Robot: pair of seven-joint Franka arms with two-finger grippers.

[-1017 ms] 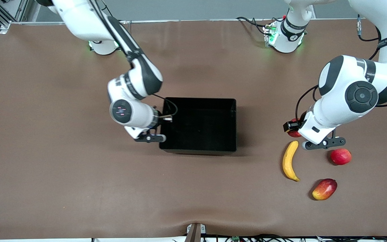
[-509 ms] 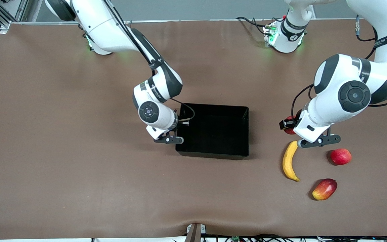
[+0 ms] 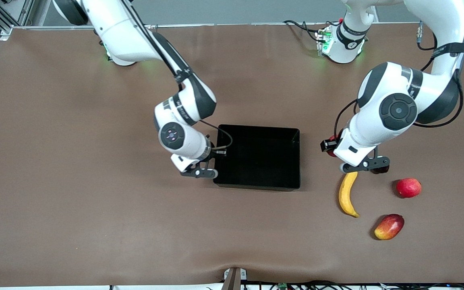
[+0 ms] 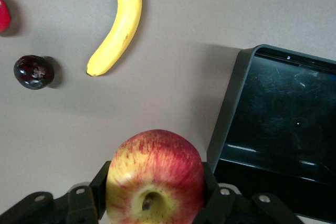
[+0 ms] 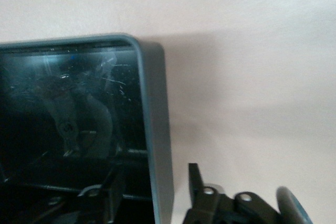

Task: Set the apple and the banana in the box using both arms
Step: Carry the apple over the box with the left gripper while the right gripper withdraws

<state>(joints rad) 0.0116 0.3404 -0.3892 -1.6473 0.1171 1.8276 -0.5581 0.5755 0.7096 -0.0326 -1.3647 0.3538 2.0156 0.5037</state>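
Note:
My left gripper (image 3: pixel 363 165) is shut on the apple (image 4: pixel 155 174), red with yellow streaks, and holds it above the table between the box and the banana. The front view hides part of the apple under the hand. The banana (image 3: pixel 346 195) lies on the table just nearer the camera than this gripper; it also shows in the left wrist view (image 4: pixel 118 24). The black box (image 3: pixel 256 186) sits mid-table. My right gripper (image 3: pixel 206 174) is open, its fingers (image 5: pixel 197 192) astride the box wall (image 5: pixel 157 129) at the right arm's end, not touching it.
A dark plum-like fruit (image 3: pixel 379 170) lies beside the left gripper. A plain red fruit (image 3: pixel 408 187) and an oblong red-yellow fruit (image 3: pixel 389 226) lie toward the left arm's end, nearer the camera. The box rim (image 4: pixel 231 119) shows in the left wrist view.
The box slid toward the left arm's end with the right gripper at its wall, then stopped. The left gripper carried the apple toward the box, uncovering the dark fruit.

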